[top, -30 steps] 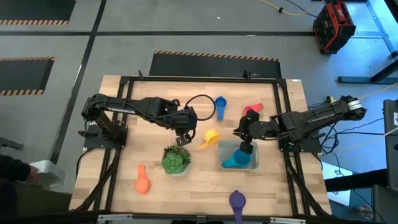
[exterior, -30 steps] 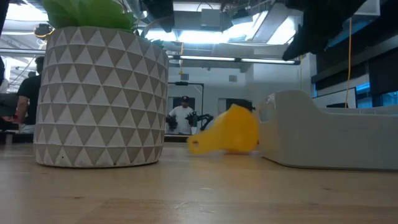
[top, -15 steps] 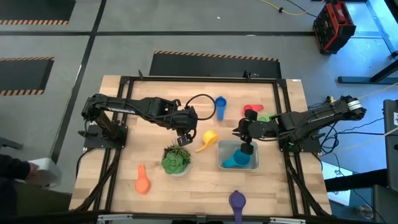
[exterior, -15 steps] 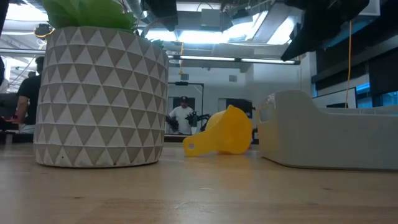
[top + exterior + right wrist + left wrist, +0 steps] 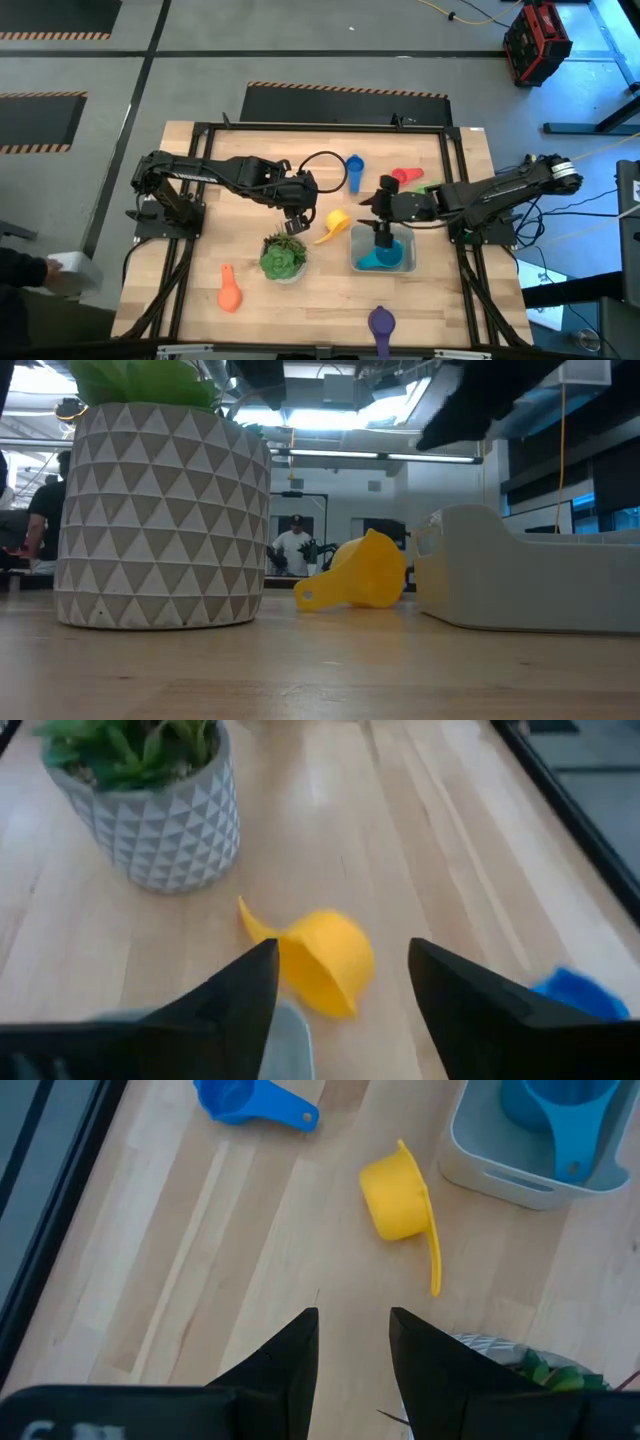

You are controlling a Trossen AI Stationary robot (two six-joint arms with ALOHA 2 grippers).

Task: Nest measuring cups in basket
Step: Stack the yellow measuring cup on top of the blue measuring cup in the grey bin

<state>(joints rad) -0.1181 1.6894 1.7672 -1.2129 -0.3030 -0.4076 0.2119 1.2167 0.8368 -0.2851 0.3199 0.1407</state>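
Observation:
The translucent grey basket (image 5: 404, 262) stands right of centre with a teal measuring cup (image 5: 374, 260) lying in it. A yellow cup (image 5: 337, 223) lies on its side just left of the basket, its handle toward the plant. Blue (image 5: 354, 168), red (image 5: 405, 176) and green (image 5: 426, 187) cups lie farther back, and orange (image 5: 230, 292) and purple (image 5: 381, 324) cups lie near the front edge. My left gripper (image 5: 295, 222) hovers open left of the yellow cup (image 5: 400, 1205). My right gripper (image 5: 383, 234) hangs open over the basket's left part, facing the yellow cup (image 5: 322, 965).
A green spiky plant in a patterned grey pot (image 5: 283, 256) stands near the front, left of the basket and close under my left gripper. A black cable loop (image 5: 320, 170) lies behind my left arm. Bare wood shows between the plant and the purple cup.
My right gripper has moved toward the table's left, from over the basket's middle to over its left part. The yellow cup has shifted slightly toward the left and come to rest on its side. My left gripper has stayed where it was.

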